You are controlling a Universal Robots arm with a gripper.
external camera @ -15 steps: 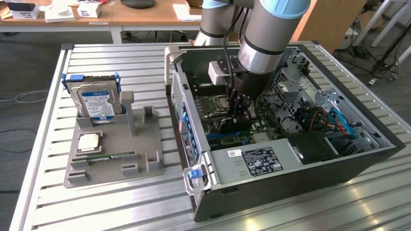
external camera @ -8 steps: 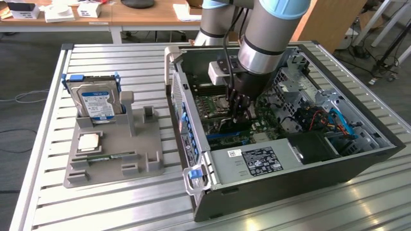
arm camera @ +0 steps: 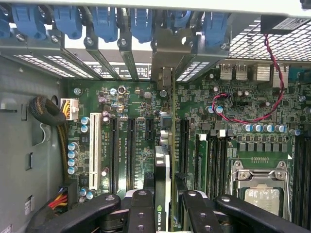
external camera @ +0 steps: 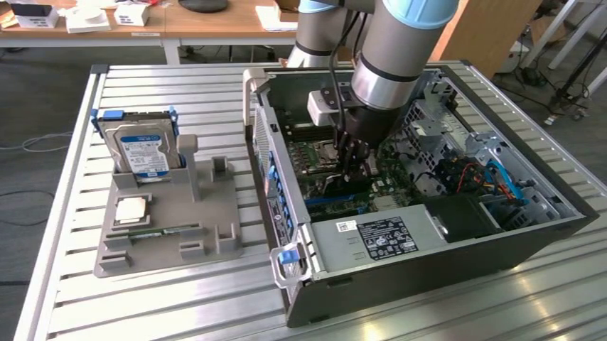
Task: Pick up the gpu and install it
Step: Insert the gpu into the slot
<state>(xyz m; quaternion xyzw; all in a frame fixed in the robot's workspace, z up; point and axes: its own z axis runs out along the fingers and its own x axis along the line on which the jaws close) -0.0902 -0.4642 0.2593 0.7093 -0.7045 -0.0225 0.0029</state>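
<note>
My gripper reaches down into the open computer case, over the green motherboard. In the wrist view its black fingers are shut on the gpu, which I see edge-on as a thin dark card standing upright on the motherboard. The card runs between two black expansion slots. Its silvery bracket meets the rear slot openings under the blue clips. Whether the card's edge sits in a slot I cannot tell.
On the exterior view's left, a grey holder on the slatted metal table carries a hard drive, a processor chip and a memory stick. Inside the case are a red cable, a processor socket and drive bays.
</note>
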